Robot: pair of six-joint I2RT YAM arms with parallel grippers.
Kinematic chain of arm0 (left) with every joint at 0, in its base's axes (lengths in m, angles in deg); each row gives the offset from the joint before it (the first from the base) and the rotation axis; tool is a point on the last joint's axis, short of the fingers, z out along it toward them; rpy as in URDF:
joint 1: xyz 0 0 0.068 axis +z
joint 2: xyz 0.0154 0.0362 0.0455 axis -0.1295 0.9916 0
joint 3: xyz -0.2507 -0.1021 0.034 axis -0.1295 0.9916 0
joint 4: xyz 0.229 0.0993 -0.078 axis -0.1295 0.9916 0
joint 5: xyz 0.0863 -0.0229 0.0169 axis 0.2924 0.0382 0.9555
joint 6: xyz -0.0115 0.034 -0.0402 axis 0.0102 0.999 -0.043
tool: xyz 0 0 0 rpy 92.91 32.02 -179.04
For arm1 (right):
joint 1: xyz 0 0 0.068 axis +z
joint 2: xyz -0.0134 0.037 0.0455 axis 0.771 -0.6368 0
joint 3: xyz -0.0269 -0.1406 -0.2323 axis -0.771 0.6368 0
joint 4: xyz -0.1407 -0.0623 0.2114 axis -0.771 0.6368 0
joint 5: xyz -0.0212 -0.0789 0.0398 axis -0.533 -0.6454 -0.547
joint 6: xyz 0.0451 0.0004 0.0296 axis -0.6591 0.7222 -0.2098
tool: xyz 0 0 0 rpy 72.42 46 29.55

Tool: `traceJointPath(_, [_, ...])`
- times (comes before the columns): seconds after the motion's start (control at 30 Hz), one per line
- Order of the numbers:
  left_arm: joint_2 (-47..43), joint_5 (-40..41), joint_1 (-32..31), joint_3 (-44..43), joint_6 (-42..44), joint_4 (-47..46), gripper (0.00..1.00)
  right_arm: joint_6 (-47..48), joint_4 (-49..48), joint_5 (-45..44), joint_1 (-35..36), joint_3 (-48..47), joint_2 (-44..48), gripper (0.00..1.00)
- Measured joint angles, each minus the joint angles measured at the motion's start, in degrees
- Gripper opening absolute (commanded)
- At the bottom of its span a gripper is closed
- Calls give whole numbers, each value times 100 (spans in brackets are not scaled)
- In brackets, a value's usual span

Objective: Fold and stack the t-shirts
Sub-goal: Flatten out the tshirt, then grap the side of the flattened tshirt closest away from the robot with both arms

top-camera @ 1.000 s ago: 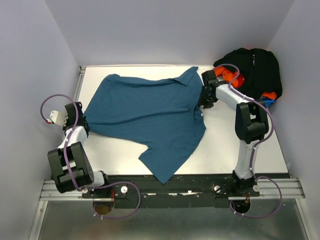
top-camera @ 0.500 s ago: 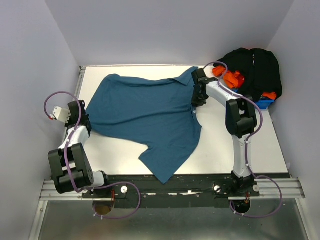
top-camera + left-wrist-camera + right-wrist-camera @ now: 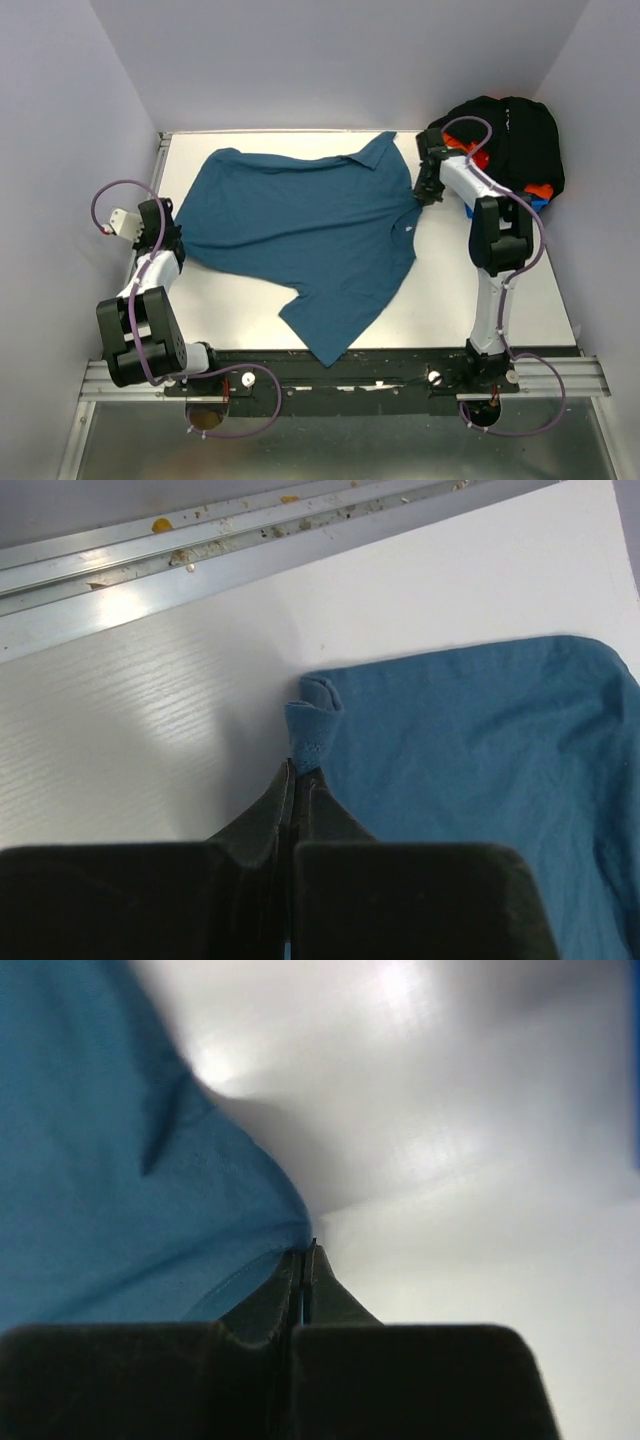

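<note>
The left fingers [image 3: 296,783] are clenched on a small puckered tuft at the edge of the teal shirt [image 3: 300,230], and the right fingers [image 3: 303,1258] pinch its opposite edge beside the collar, the cloth drawn to a point between them. The shirt lies spread across the white surface [image 3: 470,290], soft and matte with shallow wrinkles, one sleeve reaching the near edge. The surface is smooth and glossy, faintly grained, with a speckled metal rail [image 3: 200,565] along its side. Plain pale grey walls [image 3: 330,60] box it in. At the far right corner, a black shirt [image 3: 515,135] and an orange shirt [image 3: 468,157] sit heaped together.
</note>
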Motion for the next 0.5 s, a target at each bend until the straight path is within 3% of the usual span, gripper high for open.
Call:
traceJointPath(0.07, [0,-22,-48,0,-4,-2,0,70,42,15,-249,-70,20,10])
traceJointPath(0.1, [0,-33,-70,0,-9,-2,0,101,70,15,-354,-140,17,25])
traceJointPath(0.13, [0,-44,-101,0,-9,-2,0,133,142,15,-424,-247,7,47])
traceJointPath(0.2, [0,-74,-151,0,-11,-4,0,125,269,37,-470,-516,7,58])
traceJointPath(0.3, [2,-90,-197,0,-7,-9,0,164,155,166,-409,-533,188,58])
traceJointPath(0.5, [2,-94,-216,0,-7,-35,0,125,-289,474,-236,1554,1812,56])
